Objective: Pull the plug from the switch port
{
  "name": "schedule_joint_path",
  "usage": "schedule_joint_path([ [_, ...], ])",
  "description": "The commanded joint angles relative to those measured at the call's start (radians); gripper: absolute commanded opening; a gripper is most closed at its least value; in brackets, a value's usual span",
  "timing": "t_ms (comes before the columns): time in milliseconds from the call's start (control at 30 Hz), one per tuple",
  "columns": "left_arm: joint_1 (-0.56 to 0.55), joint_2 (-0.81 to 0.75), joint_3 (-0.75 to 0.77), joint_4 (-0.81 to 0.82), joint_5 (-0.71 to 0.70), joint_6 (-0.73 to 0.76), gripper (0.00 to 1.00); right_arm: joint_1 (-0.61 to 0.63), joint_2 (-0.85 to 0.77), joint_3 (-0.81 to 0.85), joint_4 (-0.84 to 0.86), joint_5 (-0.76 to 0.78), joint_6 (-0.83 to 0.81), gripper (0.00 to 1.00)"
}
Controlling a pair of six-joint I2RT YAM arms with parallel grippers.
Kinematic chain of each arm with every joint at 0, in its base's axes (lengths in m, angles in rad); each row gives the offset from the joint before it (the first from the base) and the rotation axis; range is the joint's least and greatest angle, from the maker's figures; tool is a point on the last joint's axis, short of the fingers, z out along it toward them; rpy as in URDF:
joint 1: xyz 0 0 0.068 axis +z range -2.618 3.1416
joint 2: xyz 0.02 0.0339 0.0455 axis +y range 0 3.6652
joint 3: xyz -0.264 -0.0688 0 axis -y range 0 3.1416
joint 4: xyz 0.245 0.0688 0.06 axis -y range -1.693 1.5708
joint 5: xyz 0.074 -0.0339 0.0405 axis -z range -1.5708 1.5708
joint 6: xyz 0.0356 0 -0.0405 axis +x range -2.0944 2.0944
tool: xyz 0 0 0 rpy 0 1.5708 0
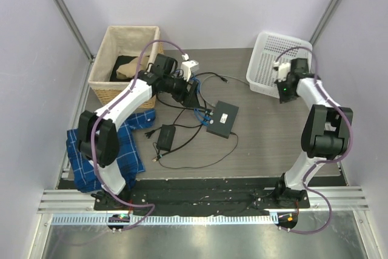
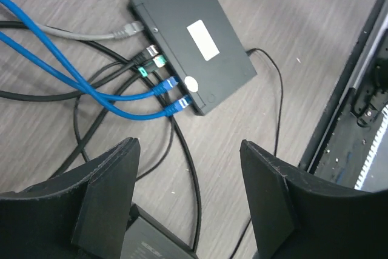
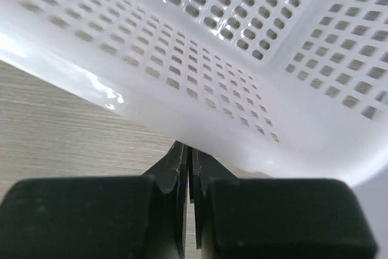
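Note:
The switch port is a flat black box with a white label, lying in the middle of the table. Several plugs sit in its socket row: a grey plug, black and green ones and two blue plugs. My left gripper is open and empty, above the table short of the blue plugs, to the left of the switch in the top view. My right gripper is shut and empty at the rim of the white basket, far from the switch.
A black power-adapter brick lies left of the switch, also under my left fingers. Loose black cables trail around it. A wicker basket and a blue checked cloth are at the left.

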State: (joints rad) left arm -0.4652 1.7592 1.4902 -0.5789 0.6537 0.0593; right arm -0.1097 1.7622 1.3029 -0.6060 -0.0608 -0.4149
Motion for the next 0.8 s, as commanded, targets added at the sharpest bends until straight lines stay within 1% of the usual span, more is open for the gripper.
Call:
schedule_joint_path([
  [0,-0.001,0.054,0.053,-0.061,-0.028,0.033,0.72,-0.016,-0.070,0.085,-0.040,-0.209,-0.028,0.09],
  [67,-0.001,0.078,0.070,-0.050,-0.023,0.014,0.72,0.053,-0.090,0.040,-0.072,-0.314,-0.057,0.11],
  [133,-0.003,0.127,0.103,-0.052,-0.022,0.014,0.72,0.109,-0.110,0.003,-0.098,-0.336,-0.096,0.12],
  [167,-0.003,0.144,0.114,-0.052,-0.023,0.016,0.72,0.190,-0.119,-0.039,-0.103,-0.338,-0.107,0.13],
  [267,-0.003,0.187,0.160,-0.058,0.001,0.013,0.72,0.263,-0.145,-0.065,-0.115,-0.364,-0.072,0.20],
  [300,-0.004,0.189,0.157,-0.052,0.015,0.014,0.72,0.272,-0.150,-0.068,-0.118,-0.372,-0.046,0.24],
  [333,-0.003,0.183,0.145,-0.023,0.020,0.014,0.72,0.287,-0.162,-0.071,-0.118,-0.372,-0.033,0.41],
  [367,-0.003,0.175,0.109,-0.003,0.038,0.019,0.72,0.298,-0.165,-0.076,-0.121,-0.364,-0.022,0.48],
  [400,-0.001,0.165,0.082,0.022,0.050,0.011,0.72,0.311,-0.165,-0.077,-0.121,-0.343,0.007,0.52],
  [433,-0.003,0.152,0.050,0.093,0.063,-0.005,0.72,0.311,-0.158,-0.076,-0.126,-0.341,0.020,0.54],
  [467,-0.003,0.125,-0.020,0.135,0.076,-0.025,0.72,0.311,-0.159,-0.085,-0.127,-0.343,0.031,0.55],
  [500,-0.001,0.114,-0.050,0.174,0.080,-0.045,0.72,0.309,-0.165,-0.097,-0.129,-0.370,0.024,0.56],
  [533,-0.001,0.105,-0.074,0.229,0.084,-0.093,0.72,0.312,-0.174,-0.114,-0.129,-0.382,-0.032,0.56],
  [567,-0.004,0.096,-0.106,0.247,0.083,-0.108,0.71,0.315,-0.194,-0.152,-0.123,-0.378,-0.066,0.56],
  [600,-0.006,0.095,-0.111,0.255,0.045,-0.124,0.71,0.318,-0.202,-0.166,-0.120,-0.372,-0.091,0.56],
  [633,-0.006,0.094,-0.113,0.260,0.028,-0.148,0.70,0.318,-0.211,-0.188,-0.121,-0.375,-0.154,0.54],
  [667,-0.004,0.100,-0.107,0.260,0.014,-0.160,0.68,0.318,-0.230,-0.201,-0.130,-0.379,-0.192,0.53],
  [700,-0.003,0.106,-0.099,0.258,0.000,-0.165,0.60,0.320,-0.245,-0.215,-0.130,-0.385,-0.223,0.52],
  [767,-0.003,0.135,-0.046,0.212,0.013,-0.183,0.48,0.321,-0.303,-0.260,-0.108,-0.413,-0.272,0.52],
])
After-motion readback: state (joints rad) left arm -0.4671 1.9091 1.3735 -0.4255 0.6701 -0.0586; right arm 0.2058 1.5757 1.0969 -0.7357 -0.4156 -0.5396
